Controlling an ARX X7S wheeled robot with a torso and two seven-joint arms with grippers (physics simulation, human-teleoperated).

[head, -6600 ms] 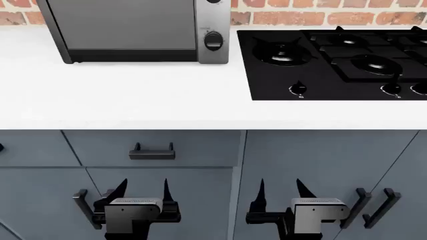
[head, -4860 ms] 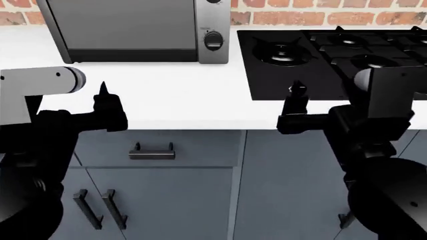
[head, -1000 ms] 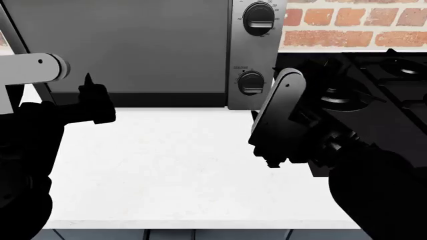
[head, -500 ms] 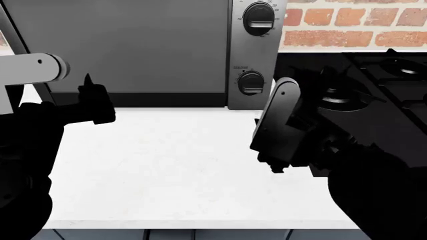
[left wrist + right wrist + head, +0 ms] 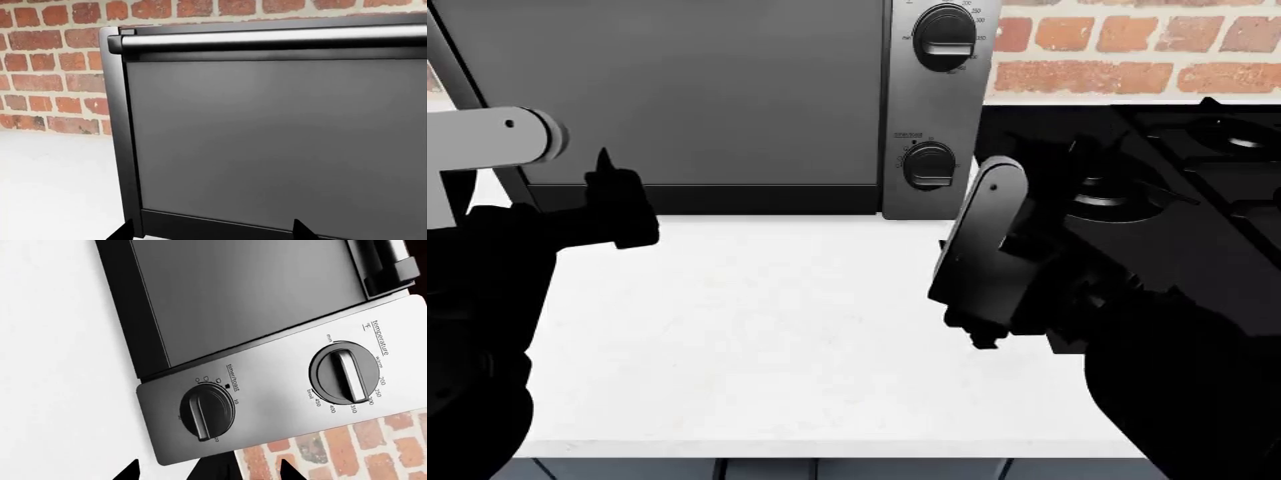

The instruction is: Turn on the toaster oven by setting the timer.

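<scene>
since half a second ago almost nothing has shifted: the right arm (image 5: 988, 250) sits in nearly the same pose, only a touch lower, and the left has not moved. the timer (image 5: 929, 166) is the lower black dial on the silver panel (image 5: 932, 110) at the right end of the toaster oven (image 5: 681, 95), below the larger temperature dial (image 5: 945, 37). in the right wrist view the timer (image 5: 207, 413) lies just ahead of the right gripper's (image 5: 207, 471) dark fingertips (image 5: 128, 472), apart from them, its raised bar tilted a little off the "timer/toast" caption. those tips stand spread, nothing between them. in the left wrist view the left gripper (image 5: 210, 231) faces the grey glass door (image 5: 273, 140), well away from the timer, its two tips wide apart and empty. the oven stands on a white counter (image 5: 747, 330) against a brick wall (image 5: 1134, 45), with a black hob (image 5: 1201, 170) to its right.
</scene>
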